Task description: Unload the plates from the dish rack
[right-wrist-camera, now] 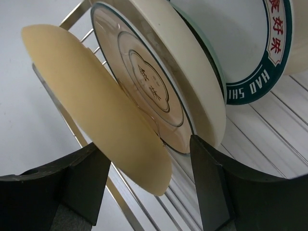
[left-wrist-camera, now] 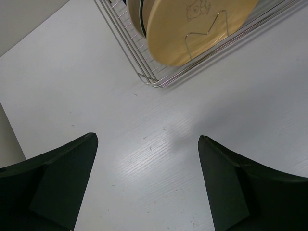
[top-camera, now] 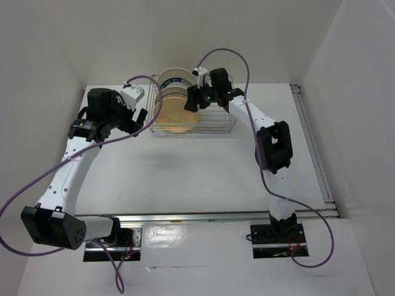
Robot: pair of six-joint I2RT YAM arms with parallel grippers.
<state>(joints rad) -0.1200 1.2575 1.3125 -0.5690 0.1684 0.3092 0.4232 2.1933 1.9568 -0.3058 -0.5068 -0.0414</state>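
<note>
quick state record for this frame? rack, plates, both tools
rack: wire, far middle of table
plates: at least four, upright in rack
order from front: tan plate, brown patterned plate, cream plate, white plate with green rim
left tool: open, over bare table by rack corner
right tool: straddling tan plate's rim; grip unclear
plates out of rack: none in view

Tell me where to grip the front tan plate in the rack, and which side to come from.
Grip the tan plate by its right rim, coming from the right with one finger on each face. It stands on edge in the dish rack, its lower rim among the wires, and it leans forward off the patterned plate behind, which likely leaves room for the rear finger.
</note>
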